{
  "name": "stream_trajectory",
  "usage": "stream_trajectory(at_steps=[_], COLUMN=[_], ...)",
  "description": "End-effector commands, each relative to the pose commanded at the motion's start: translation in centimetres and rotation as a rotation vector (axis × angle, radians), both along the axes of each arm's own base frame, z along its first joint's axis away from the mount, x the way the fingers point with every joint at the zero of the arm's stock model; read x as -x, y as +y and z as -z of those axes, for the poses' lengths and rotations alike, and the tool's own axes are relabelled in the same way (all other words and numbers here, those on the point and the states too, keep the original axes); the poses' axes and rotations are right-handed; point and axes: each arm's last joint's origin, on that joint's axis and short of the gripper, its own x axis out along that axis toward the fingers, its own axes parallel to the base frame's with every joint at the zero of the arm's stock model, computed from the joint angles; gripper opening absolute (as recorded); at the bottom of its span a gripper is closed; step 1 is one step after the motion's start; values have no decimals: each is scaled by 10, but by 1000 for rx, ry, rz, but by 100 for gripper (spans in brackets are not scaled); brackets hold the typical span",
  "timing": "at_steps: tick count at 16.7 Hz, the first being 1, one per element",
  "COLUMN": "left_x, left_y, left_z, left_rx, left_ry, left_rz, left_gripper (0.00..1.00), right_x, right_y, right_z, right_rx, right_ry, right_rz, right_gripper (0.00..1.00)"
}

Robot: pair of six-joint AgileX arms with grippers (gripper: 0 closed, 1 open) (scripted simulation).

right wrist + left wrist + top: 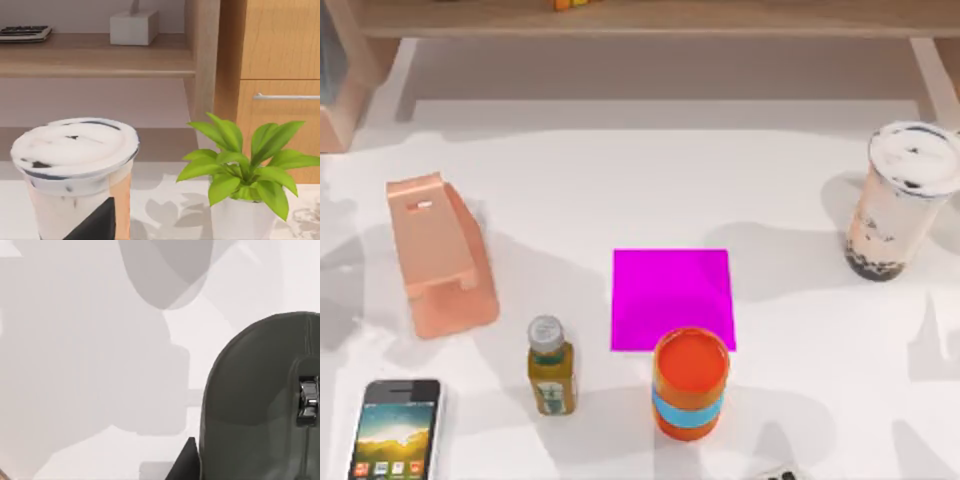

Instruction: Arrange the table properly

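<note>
White table (790,190) spans the top view, bearing all items. Pink stand (440,255) is set at left, magenta mat (672,298) at centre, boba cup (903,200) at right. Orange cup (690,383) touches the mat's near edge; bottle (550,365) just left of it; phone (397,430) at near-left corner. Left gripper holds a dark computer mouse; state of the right gripper cannot be told.

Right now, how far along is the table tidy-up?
Early. Nothing looks placed: the magenta mat is bare, with orange cup, bottle, phone, stand and bubble tea scattered on the table. The left arm holds a dark computer mouse; the right visibly holds nothing.
</note>
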Motion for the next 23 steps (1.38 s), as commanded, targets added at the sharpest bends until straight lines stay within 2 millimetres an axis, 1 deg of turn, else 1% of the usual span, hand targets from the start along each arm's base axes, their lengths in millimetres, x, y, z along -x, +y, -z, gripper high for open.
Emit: stream_trajectory(at_steps=[2, 5, 9, 12, 15, 18, 20, 23], left_x=[-12, -32, -53, -59, -57, -46, -34, -13], left_y=[-18, -59, -133, -194, -255, -311, -343, -382], left_z=[-7, -22, -39, -41, -28, 0, 20, 44], left_rx=[-23, -44, -5, 78, 162, 195, 186, 149], left_ry=[-42, -129, -254, -302, -275, -192, -133, -67], left_rz=[-42, -148, -377, -614, -902, -1215, -1419, -1688], left_gripper=[0, 0, 0, 0, 0, 0, 0, 0], right_x=[0, 0, 0, 0, 0, 0, 0, 0], right_y=[0, 0, 0, 0, 0, 0, 0, 0], right_z=[0, 0, 0, 0, 0, 0, 0, 0], right_rx=[0, 0, 0, 0, 0, 0, 0, 0], right_ry=[0, 0, 0, 0, 0, 0, 0, 0], right_rz=[0, 0, 0, 0, 0, 0, 0, 0], right_gripper=[100, 100, 100, 100, 100, 100, 100, 100])
